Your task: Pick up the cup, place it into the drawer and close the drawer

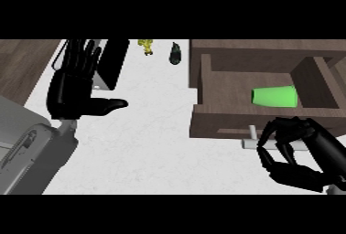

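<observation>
A: Please begin from the left side. What do you see there?

B: The left hand [76, 89] is at the left, raised with the fingers straight and spread, the thumb pointing to the right. It holds nothing and touches nothing that I can see. Just behind its fingers there is a dark box-like object [111, 61] on the white counter [148, 137].

A: And further right from this hand?

B: Beyond its fingertips, toward the far edge of the counter, there is a small yellow object [145, 46] and next to it a dark green one [175, 53]. Both are too small to tell what they are.

A: Where is the cup?

B: The green cup [276, 96] lies on its side inside the open wooden drawer [223, 119]. It is above the right hand in the view, well apart from it.

A: And the right hand?

B: The right hand [297, 153] is in front of the drawer, below the cup. Its fingers are curled in front of the pale drawer handle [251, 139], with the thumb underneath. I cannot tell if every finger touches the bar, but the hand is not closed around it.
</observation>
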Robot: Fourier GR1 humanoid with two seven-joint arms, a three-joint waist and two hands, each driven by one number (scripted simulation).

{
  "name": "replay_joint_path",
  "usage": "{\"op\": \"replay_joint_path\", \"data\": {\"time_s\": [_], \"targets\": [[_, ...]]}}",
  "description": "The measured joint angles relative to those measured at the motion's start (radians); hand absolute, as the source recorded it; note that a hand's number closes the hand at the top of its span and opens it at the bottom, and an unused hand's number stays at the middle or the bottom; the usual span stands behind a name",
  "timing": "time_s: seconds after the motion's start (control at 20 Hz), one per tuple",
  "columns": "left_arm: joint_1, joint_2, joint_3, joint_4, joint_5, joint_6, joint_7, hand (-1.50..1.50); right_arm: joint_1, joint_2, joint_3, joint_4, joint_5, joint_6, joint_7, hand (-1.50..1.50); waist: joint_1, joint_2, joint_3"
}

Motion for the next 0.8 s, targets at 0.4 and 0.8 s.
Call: {"op": "replay_joint_path", "data": {"time_s": [0.4,0.8], "targets": [[0.18,0.091,0.083,-0.09,0.022,-0.121,-0.017,-1.5,-0.056,-0.003,0.153,0.188,0.333,-0.113,-0.113,1.5,-0.007,0.003,0.0],[0.3,0.097,0.168,-0.089,0.008,-0.242,-0.049,-1.5,-0.198,0.045,0.172,0.534,0.492,-0.218,-0.201,-1.5,-0.017,0.005,0.0]]}}
